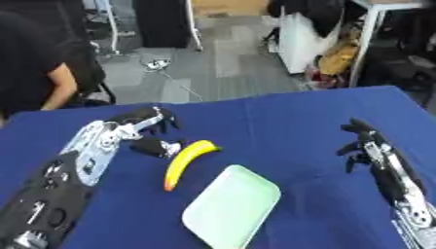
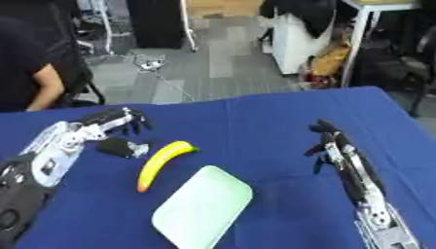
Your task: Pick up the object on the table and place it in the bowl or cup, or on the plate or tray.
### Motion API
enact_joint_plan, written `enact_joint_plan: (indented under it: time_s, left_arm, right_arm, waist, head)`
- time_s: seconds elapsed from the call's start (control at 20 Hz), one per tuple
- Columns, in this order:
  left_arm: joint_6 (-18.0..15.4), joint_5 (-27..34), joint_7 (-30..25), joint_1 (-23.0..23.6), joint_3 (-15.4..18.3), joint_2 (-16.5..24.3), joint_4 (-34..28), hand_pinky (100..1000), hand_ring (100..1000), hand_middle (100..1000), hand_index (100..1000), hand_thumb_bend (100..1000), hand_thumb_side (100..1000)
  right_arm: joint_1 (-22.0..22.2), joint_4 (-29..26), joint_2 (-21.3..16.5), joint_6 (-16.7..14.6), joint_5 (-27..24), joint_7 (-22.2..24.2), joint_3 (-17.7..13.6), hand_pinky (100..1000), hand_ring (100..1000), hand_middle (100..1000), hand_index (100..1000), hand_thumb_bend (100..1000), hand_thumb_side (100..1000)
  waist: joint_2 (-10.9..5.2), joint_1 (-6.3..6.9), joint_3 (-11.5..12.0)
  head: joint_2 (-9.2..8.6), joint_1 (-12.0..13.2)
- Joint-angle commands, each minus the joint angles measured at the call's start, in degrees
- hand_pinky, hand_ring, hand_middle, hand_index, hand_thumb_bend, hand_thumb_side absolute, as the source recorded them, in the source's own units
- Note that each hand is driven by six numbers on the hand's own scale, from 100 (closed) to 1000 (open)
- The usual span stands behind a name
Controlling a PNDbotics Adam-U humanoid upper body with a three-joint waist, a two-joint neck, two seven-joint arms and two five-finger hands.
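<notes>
The left arm comes in from the near left corner and runs up and to the right over the blue bench [image 1: 281, 121]. Its left hand [image 1: 146, 127] hovers at the far left of the banana [image 1: 187, 163], fingers [image 1: 160, 120] bent down and forward, thumb [image 1: 157, 147] reaching toward the fruit's far end. The hand grasps nothing; the thumb tip is well above the bench, and does not touch the banana.

The right arm enters from the near right corner. The right hand [image 2: 328, 141] is held over the bench on the right side, fingers loosely bent and released, holding nothing, well apart from the banana.

The banana lies flat on the bench, left of centre. Its long axis runs from near-left to far-right, with a slight curve; the orange-tinted tip points toward the near edge, the other end toward the far right.

A pale green tray [image 1: 231, 206] sits just to the near right of the banana, tilted the same diagonal way, close to it but apart. Nothing lies on the tray. Between the banana and the tray there is only bare blue cloth.
</notes>
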Motion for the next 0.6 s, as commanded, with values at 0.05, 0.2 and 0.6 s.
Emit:
enact_joint_plan:
  time_s: [0.05,0.2,0.6]
  left_arm:
    - [0.73,-0.77,0.94,-2.04,1.41,-0.03,0.74,551,654,711,776,100,699]
    - [0.66,-0.15,1.25,-2.44,1.23,-0.83,0.53,550,650,708,774,100,731]
    - [0.79,-0.64,0.87,-1.99,0.65,-1.51,0.68,553,658,713,774,100,725]
  right_arm:
    - [-1.02,-1.09,-0.34,0.0,0.3,0.21,0.06,325,573,841,960,100,870]
    - [-1.0,-1.12,-0.31,0.04,0.3,0.17,0.07,325,572,841,960,100,871]
    - [-1.13,-1.28,-0.21,0.12,0.33,0.21,0.24,326,572,841,960,100,872]
  waist:
    - [-0.72,-0.05,-0.05]
    - [-0.66,0.04,-0.04]
    - [-0.33,0.23,-0.3]
  head:
    - [-0.49,0.56]
    - [-0.36,0.48]
    - [-0.51,0.25]
